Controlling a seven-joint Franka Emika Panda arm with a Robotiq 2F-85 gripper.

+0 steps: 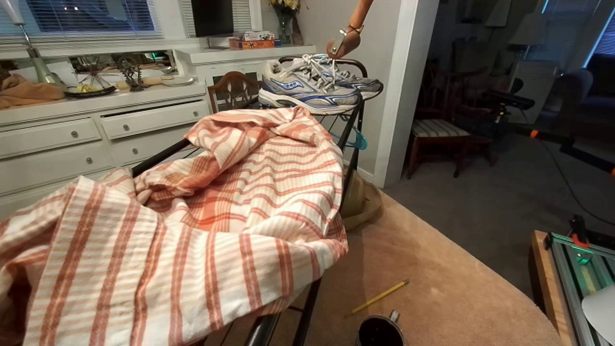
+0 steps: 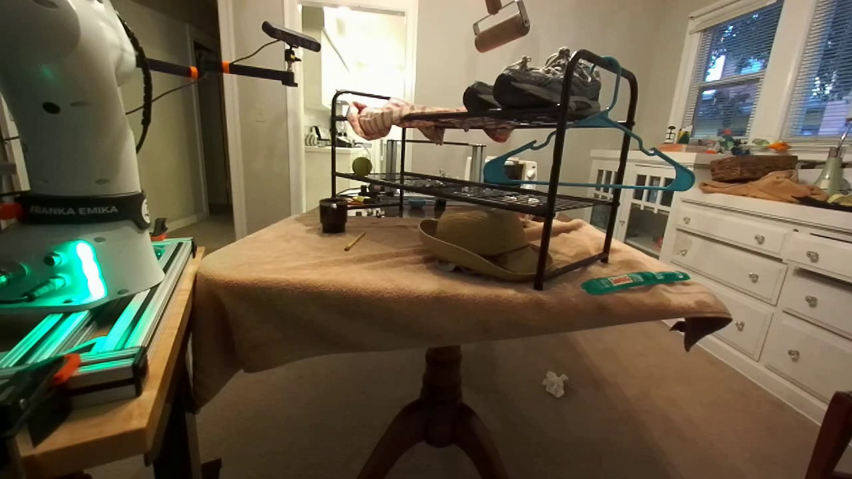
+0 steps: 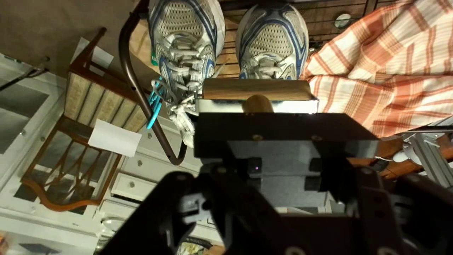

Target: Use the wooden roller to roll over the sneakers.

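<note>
Wood is filling our grip nearest the wrist camera: the gripper (image 3: 283, 127) is pinching the handle (image 3: 259, 103) of the wooden roller (image 3: 237, 89), and because that handle is looking smooth and round, we are expecting it to twist if the roller is meeting resistance off-centre. Just past the grip, the roller is hovering over the running sneakers (image 3: 272, 39); in an exterior view a gap is showing between its barrel (image 2: 502, 34) and the shoes, so we are not yet rolling. There it is also slanting, so one end may be landing first and skidding the shoe sideways, since nothing we are seeing is steadying it. Loose laces (image 3: 182, 113) are worrying us most: a loop could be snagging on the metal frame (image 3: 223, 106), and we would be dragging a shoe rather than rolling over it. Beneath, the black wire shoe rack (image 2: 558, 146) is bearing the pair; if we are pressing hard it may be rocking, shaking the teal plastic hanger (image 2: 599, 120) off its end. Just beside the pair, the orange-striped cloth (image 3: 382, 67) is lying in folds that a wide stroke could be bunching up. Farther down, the straw hat (image 2: 479, 233) is sitting on the covered table (image 2: 319, 286), where a toppled sneaker might be dropping.
</note>
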